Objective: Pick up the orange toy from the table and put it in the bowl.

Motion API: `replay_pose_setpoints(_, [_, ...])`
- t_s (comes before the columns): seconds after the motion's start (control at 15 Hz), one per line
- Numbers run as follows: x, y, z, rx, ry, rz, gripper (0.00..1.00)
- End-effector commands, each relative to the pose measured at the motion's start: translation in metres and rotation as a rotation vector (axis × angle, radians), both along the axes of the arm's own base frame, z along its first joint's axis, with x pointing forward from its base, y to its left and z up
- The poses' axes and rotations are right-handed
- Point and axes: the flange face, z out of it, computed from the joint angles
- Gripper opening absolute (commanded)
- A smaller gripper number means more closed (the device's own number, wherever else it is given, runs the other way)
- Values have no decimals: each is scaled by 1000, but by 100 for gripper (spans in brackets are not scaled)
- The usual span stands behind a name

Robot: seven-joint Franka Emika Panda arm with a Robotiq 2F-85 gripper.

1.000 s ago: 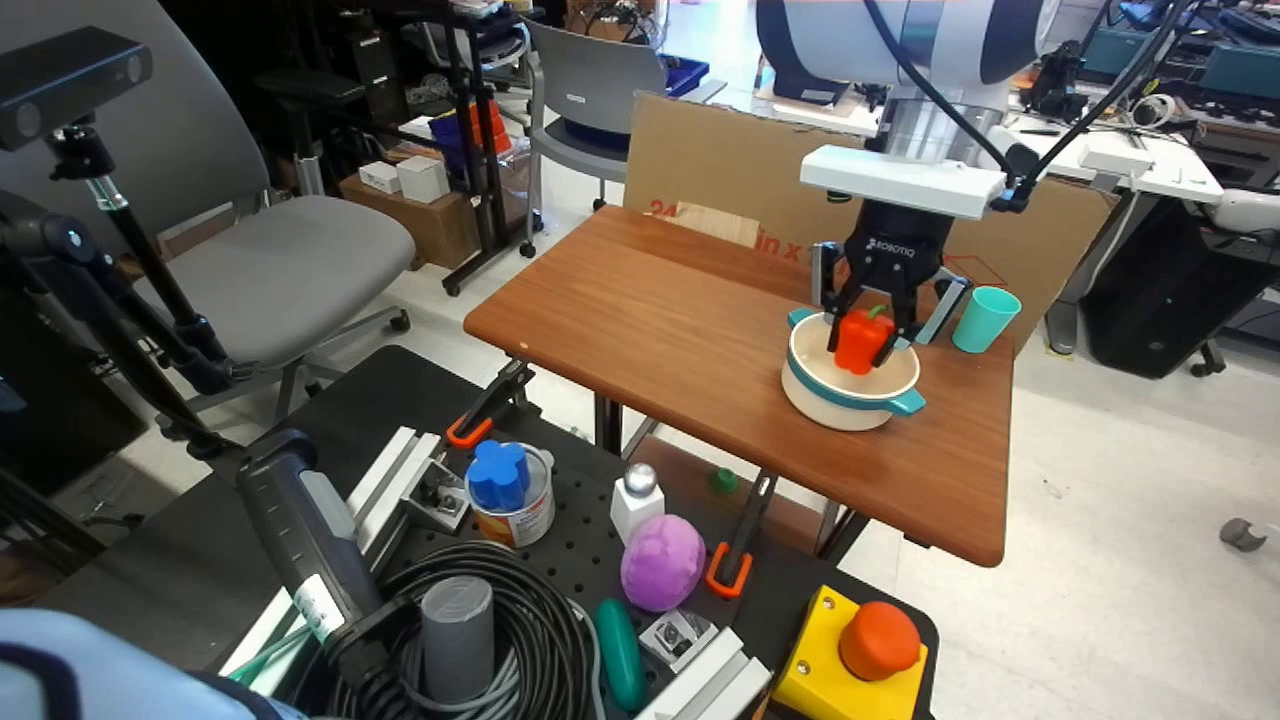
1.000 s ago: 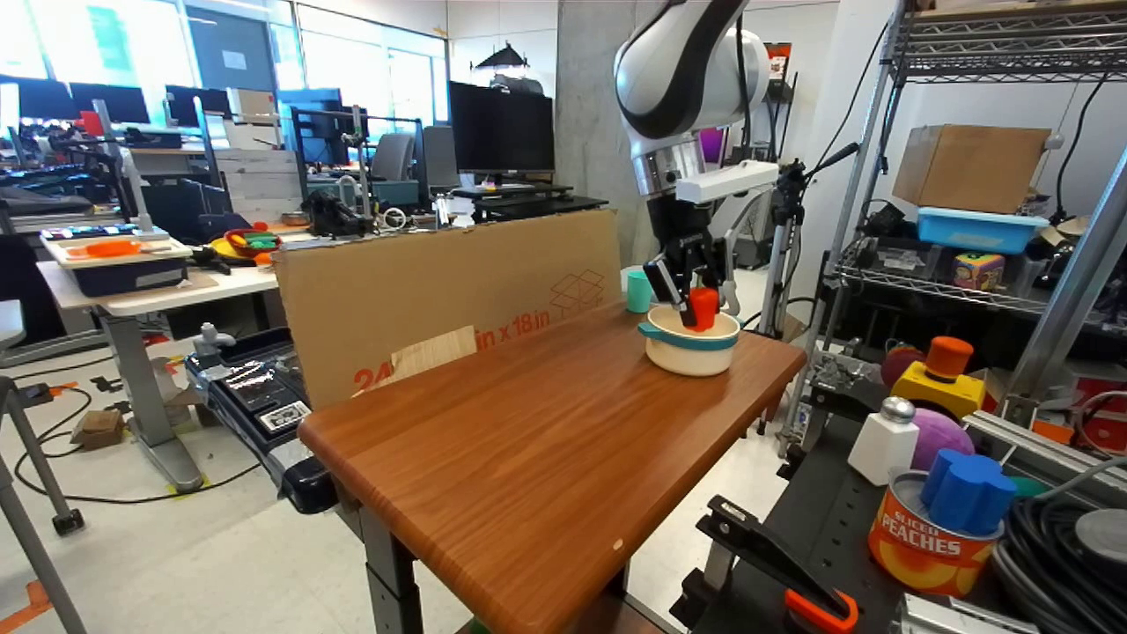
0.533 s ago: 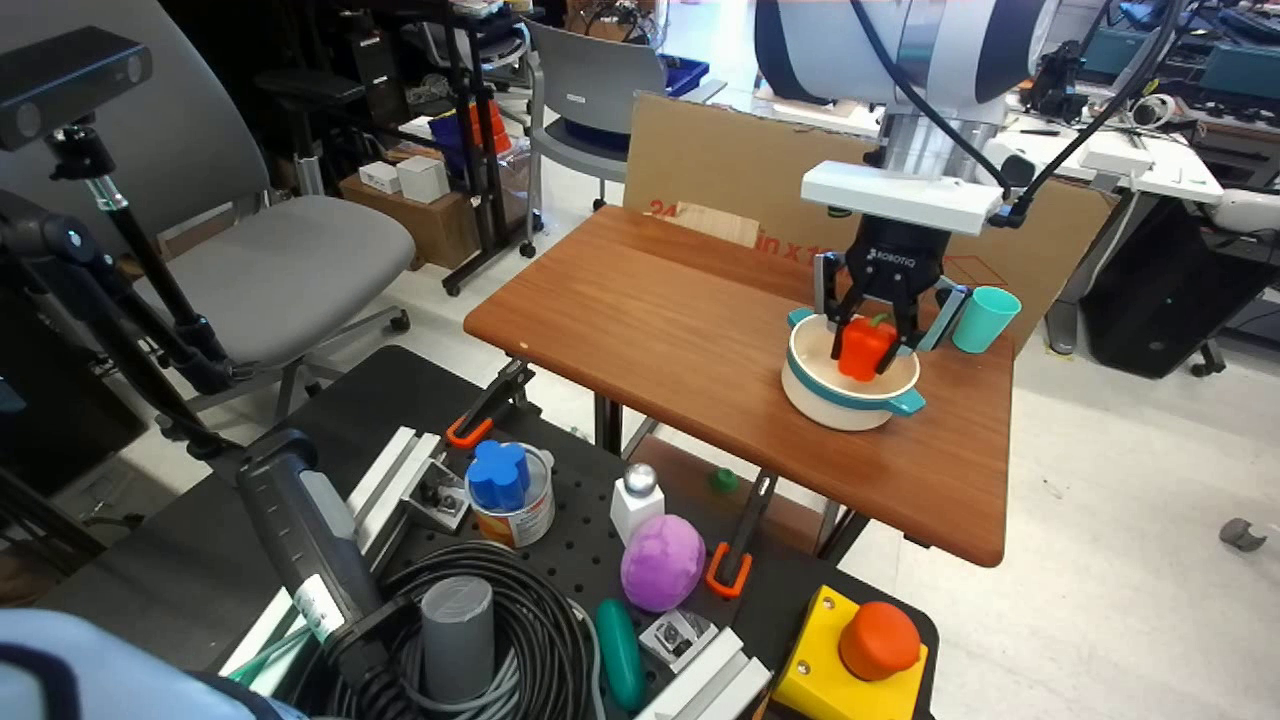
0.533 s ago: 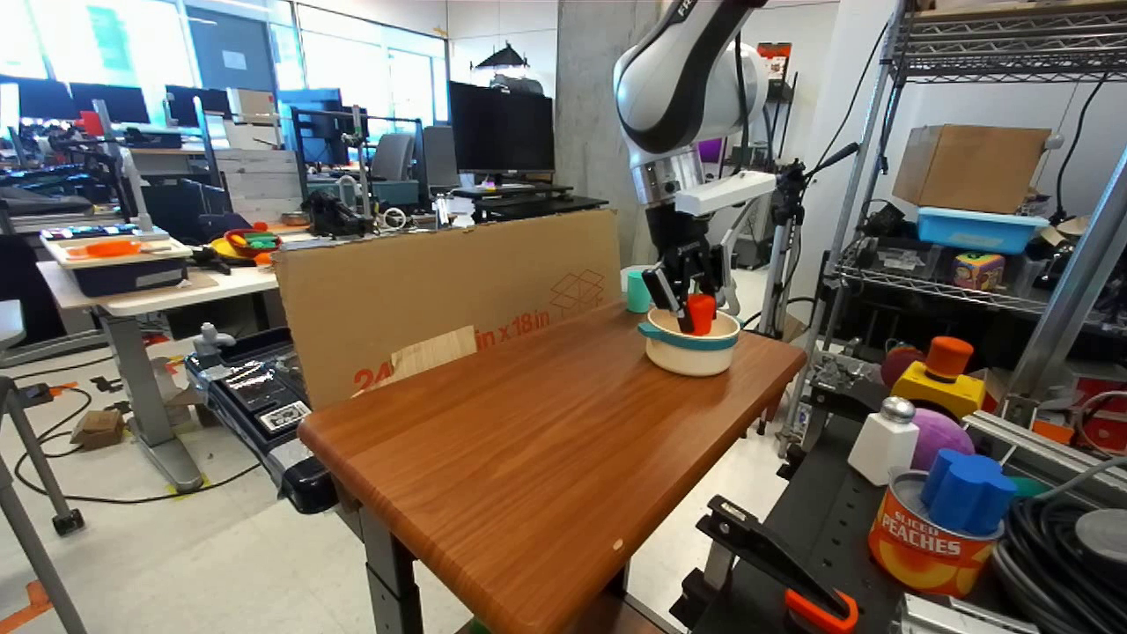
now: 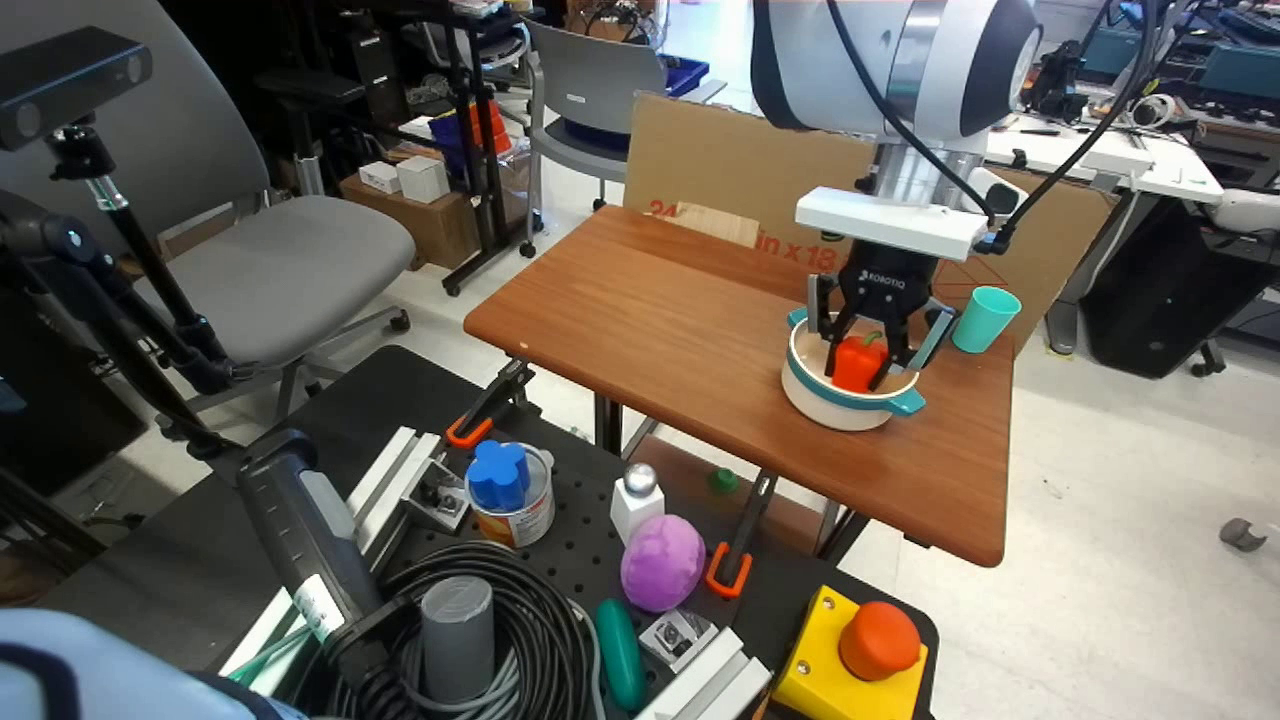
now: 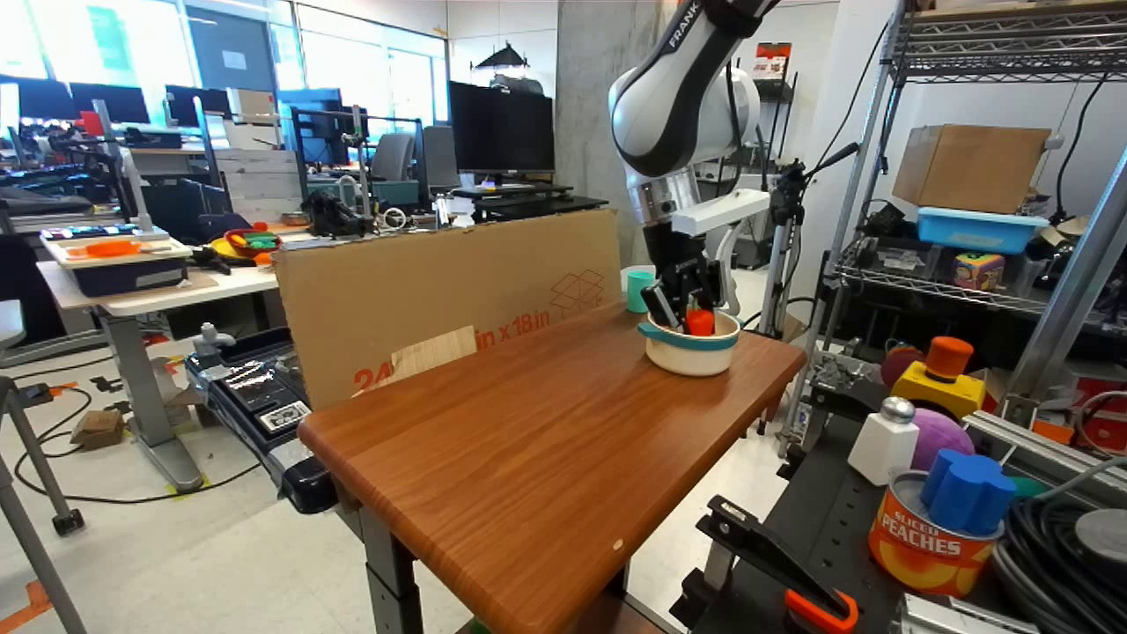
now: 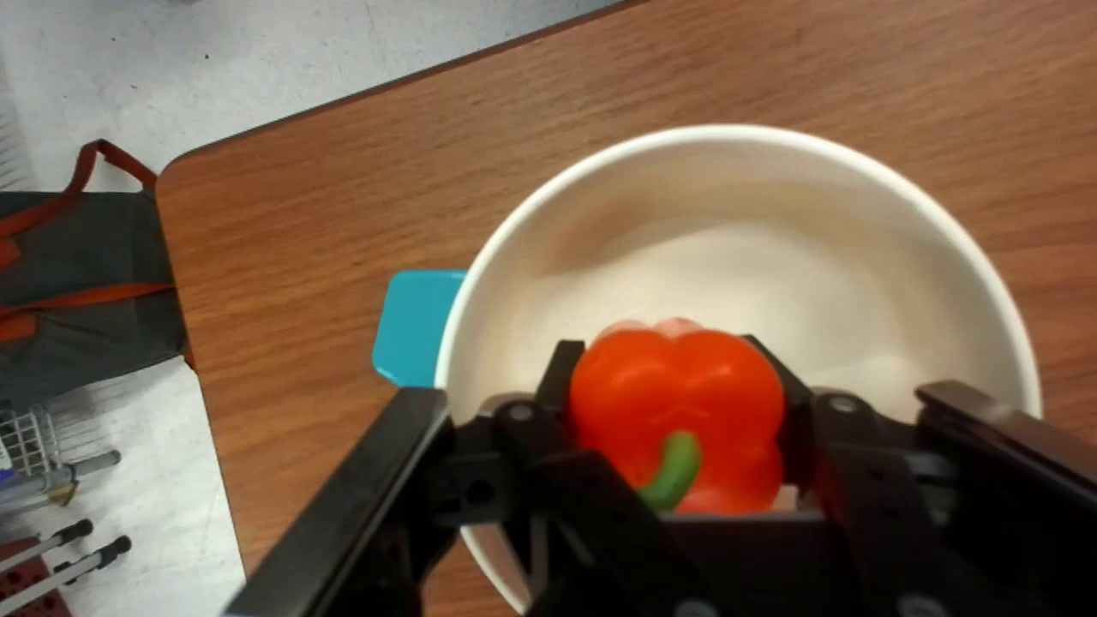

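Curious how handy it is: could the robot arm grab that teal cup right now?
Probably not: the gripper looks closed on the orange toy, partly inside the bowl, so it isn't free for the teal cup.

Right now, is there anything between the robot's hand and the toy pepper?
Nothing: in the wrist view, the hand is right up against both sides of the toy pepper.

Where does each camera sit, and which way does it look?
In an exterior view: high, looking down over the black board and table; arm and hand show.
In an exterior view: near a table corner, looking lengthwise toward the bowl; arm and hand show.
Wrist view: above the hand, looking down into the bowl; fingers around the orange toy show.
In both exterior views: table, bowl, teal cup.
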Motion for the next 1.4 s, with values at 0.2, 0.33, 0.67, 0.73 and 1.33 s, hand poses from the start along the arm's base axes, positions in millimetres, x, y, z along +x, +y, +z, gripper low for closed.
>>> replay_pose_setpoints(0.2, [8,-1,-4,-16,-16,34,85])
replay_pose_setpoints(0.33, [5,2,1,-12,-17,42,98])
replay_pose_setpoints(0.67, [-15,10,23,11,-11,105,100])
replay_pose_setpoints(0.73, [-23,12,26,16,-3,123,100])
replay_pose_setpoints(1.33, [-113,46,112,147,-156,329,100])
